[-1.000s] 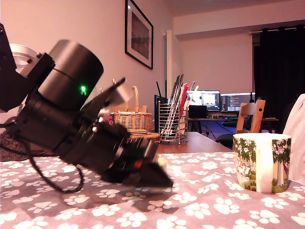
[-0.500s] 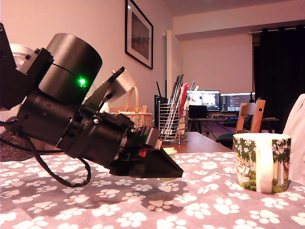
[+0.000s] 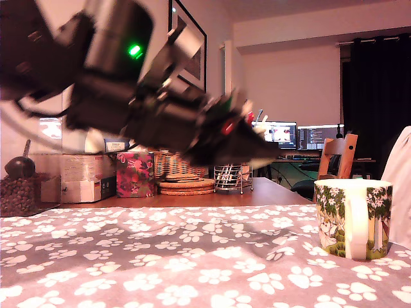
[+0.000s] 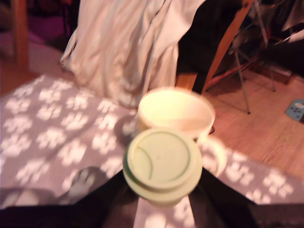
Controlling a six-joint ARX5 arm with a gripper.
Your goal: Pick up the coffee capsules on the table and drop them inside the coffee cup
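Note:
My gripper (image 3: 257, 149) hangs blurred in the air above the paw-print cloth of the table (image 3: 160, 256), left of the coffee cup (image 3: 353, 218) in the exterior view. In the wrist view a pale cream-yellow coffee capsule (image 4: 163, 164) sits between the dark fingers (image 4: 116, 192), rim facing the camera, and my gripper (image 4: 163, 194) is shut on it. Just beyond the capsule stands the white cup (image 4: 175, 108), open mouth up, handle showing. The exterior view does not show the capsule clearly.
At the back of the table stand a wire utensil holder (image 3: 231, 176), stacked cork coasters (image 3: 186, 184), a floral box (image 3: 135, 173) and cardboard boxes (image 3: 77, 176). A pale cloth (image 4: 128, 47) hangs over a wooden chair (image 4: 228, 42) past the table's edge.
The arm has risen off the cloth and swung toward the exterior view's right, nearer the cup, with the capsule in its fingers.

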